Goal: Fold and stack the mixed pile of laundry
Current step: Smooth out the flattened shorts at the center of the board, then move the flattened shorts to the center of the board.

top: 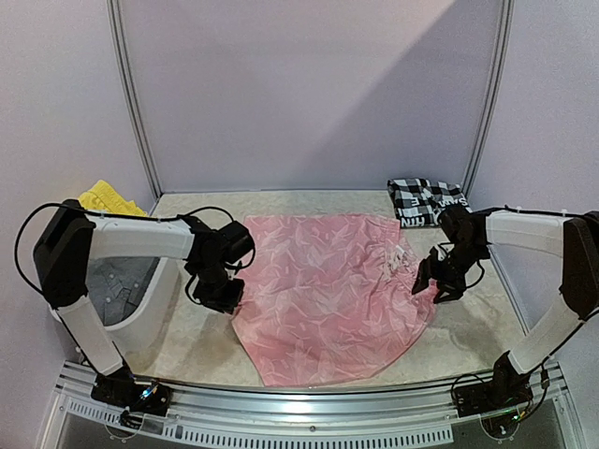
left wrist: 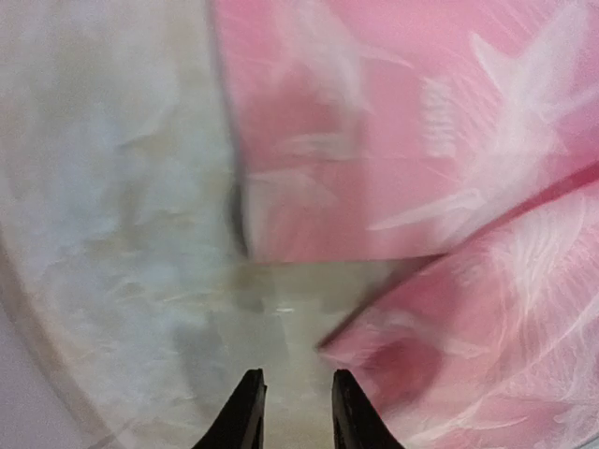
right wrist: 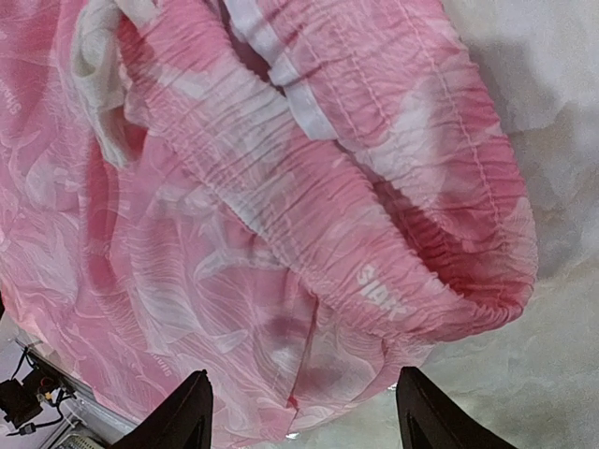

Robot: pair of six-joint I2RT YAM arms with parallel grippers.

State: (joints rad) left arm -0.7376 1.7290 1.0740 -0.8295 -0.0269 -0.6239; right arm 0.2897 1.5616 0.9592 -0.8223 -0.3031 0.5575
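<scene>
Your left claw (left wrist: 295, 412) stands narrow and empty over the bare surface (left wrist: 122, 234), just beside the left edge of the pink garment (top: 328, 290). Your right claw (right wrist: 301, 416) is spread wide with nothing in it, over the gathered waistband (right wrist: 309, 224) at the garment's right edge. The pink piece lies spread out mid-surface. Behind the right claw sits the folded checked shirt (top: 426, 201). At far left, the yellow garment (top: 108, 198) and the grey one (top: 117, 281) lie in the white basket (top: 152, 313).

Pale table (top: 192, 351): pink piece (top: 328, 290), checked shirt (top: 426, 201)
</scene>
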